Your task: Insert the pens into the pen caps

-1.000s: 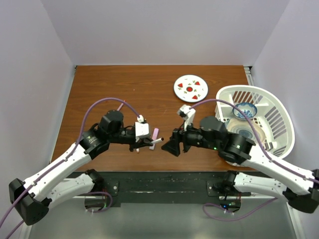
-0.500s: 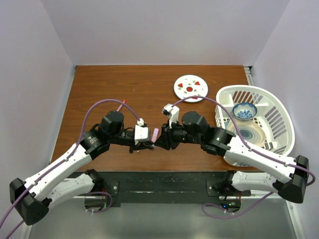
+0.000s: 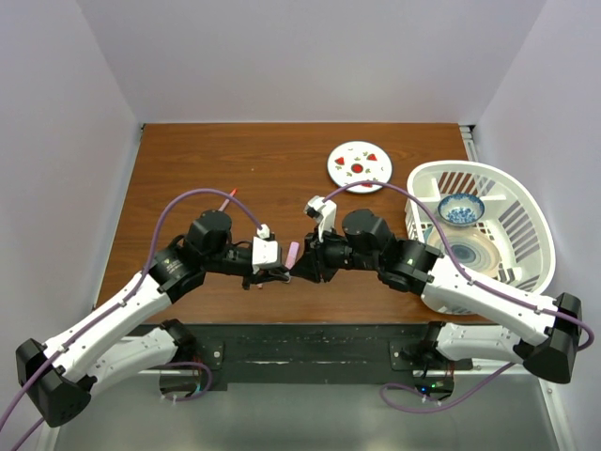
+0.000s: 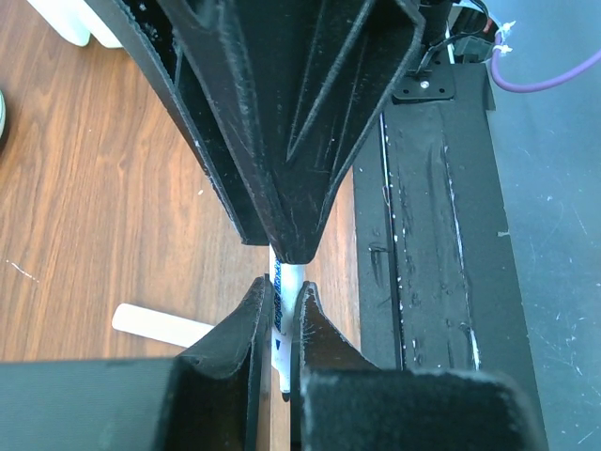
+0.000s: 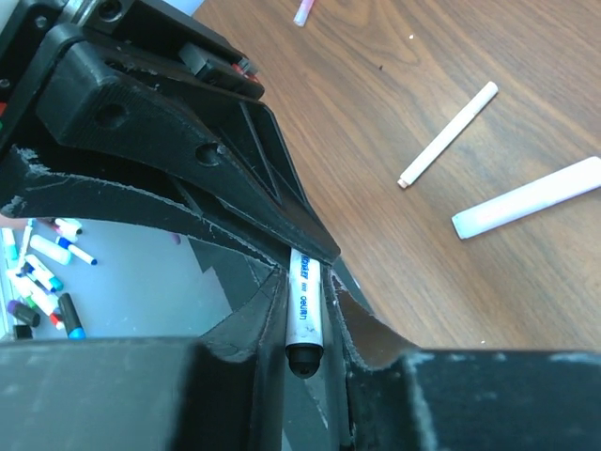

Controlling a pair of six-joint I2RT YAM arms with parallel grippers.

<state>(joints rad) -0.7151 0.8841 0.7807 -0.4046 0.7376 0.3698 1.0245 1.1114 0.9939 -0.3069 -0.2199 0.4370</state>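
Left arm comes in high over the table (image 3: pixel 188 160). The left gripper (image 4: pixel 284 293) is clenched on a thin white pen (image 5: pixel 303 319) w/ blue print. It's pinched partway along the barrel, so the ends poke out either side. My guess is it's held up off the wood like that as a steady anchor for the other arm to work against.

Loose on the wood nearby lie a thin white stick (image 5: pixel 449 134) and a thick pale marker (image 5: pixel 526 197), prob. waiting their turn. A red-tipped stick (image 3: pixel 228 198) lies further back on the left, well apart from the huddle.

Centre: the two grippers meet nose to nose. The right gripper (image 5: pixel 308 282) has its fingers either side of the same pen, near its dark end. They're v. close to it, but I can't tell if they're actually pressing. I can't pick out a cap anywhere in there either, so I can't say if this is a handover or a capping move.

Right side: a round plate (image 3: pixel 359 165) w/ red marks sits at the back. Beyond it is a white basket (image 3: pixel 522 224) w/ a blue bowl (image 3: pixel 461 208) inside. Both are off to one side, not part of this.
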